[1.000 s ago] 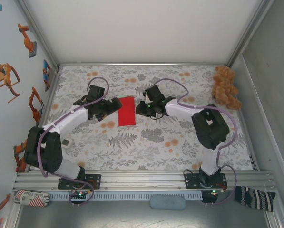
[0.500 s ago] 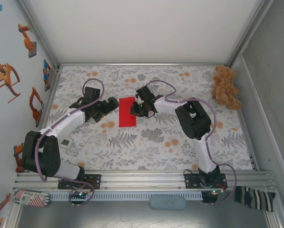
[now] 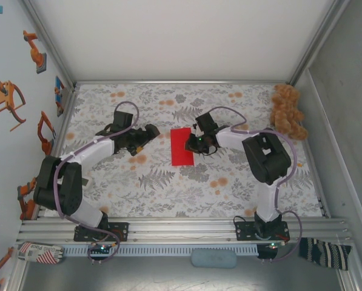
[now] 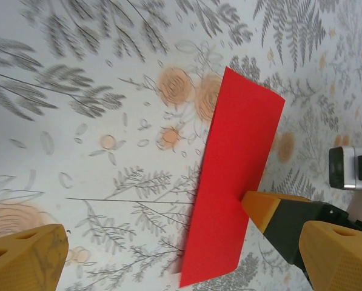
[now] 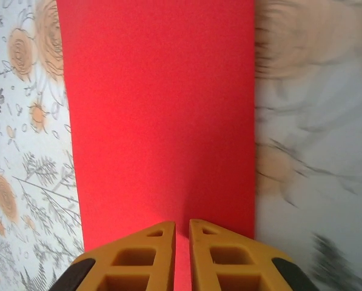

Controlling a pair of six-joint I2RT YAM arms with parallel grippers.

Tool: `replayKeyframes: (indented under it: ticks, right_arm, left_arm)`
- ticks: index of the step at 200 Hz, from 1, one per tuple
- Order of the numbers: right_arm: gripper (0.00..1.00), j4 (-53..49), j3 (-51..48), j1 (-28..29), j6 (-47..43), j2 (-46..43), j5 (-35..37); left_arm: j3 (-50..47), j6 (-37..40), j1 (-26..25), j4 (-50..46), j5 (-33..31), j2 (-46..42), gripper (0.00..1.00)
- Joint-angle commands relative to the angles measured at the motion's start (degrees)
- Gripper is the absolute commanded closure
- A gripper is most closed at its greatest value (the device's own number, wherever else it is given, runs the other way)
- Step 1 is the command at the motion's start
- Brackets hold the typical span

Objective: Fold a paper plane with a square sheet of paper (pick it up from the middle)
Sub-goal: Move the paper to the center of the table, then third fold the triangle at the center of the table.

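The square sheet of paper (image 3: pixel 182 147), bright red and folded into a narrow rectangle, rests on the floral table mid-field. My right gripper (image 3: pixel 192 144) is shut on its right long edge. In the right wrist view the fingers (image 5: pixel 156 242) stand almost together with a red sliver between them, and the paper (image 5: pixel 159 115) spreads ahead. My left gripper (image 3: pixel 152 131) stands open to the left of the sheet, apart from it. Its wrist view shows the paper (image 4: pixel 232 182) ahead, slightly raised over its shadow, with a right-arm fingertip (image 4: pixel 267 209) at its edge.
A brown teddy bear (image 3: pixel 288 112) sits in the back right corner. Enclosure walls close the left, back and right sides. The aluminium rail (image 3: pixel 181 227) with both arm bases runs along the near edge.
The right gripper slid to the right and took the red sheet with it, away from the left gripper. The left gripper stayed open and shifted only slightly.
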Motion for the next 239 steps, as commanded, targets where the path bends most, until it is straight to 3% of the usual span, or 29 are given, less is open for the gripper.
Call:
replayKeyframes:
  ticks: [1,34,100,239]
  right_arm:
    - [0.86,4.17,-2.60,-0.74,-0.05,-6.05,-2.44]
    - [0.84,8.99,-6.01,-2.20,3.68,-8.82,-4.10]
    - [0.85,6.99,-6.12,-2.40,3.39,-3.50,-2.99]
    - [0.89,4.69,-6.30,-2.75,4.27,0.86,-0.90]
  left_arm:
    - [-0.53,-3.01,-2.33,3.78,3.42,1.77,0.03]
    - [-1.21,-6.06,-6.40,7.02,3.53,3.64,0.06]
    - [-3.91,-10.67,-10.35,12.78,4.60,5.69,0.19]
    - [-2.00,-12.03,-12.92,12.86,5.58,12.68,0.65]
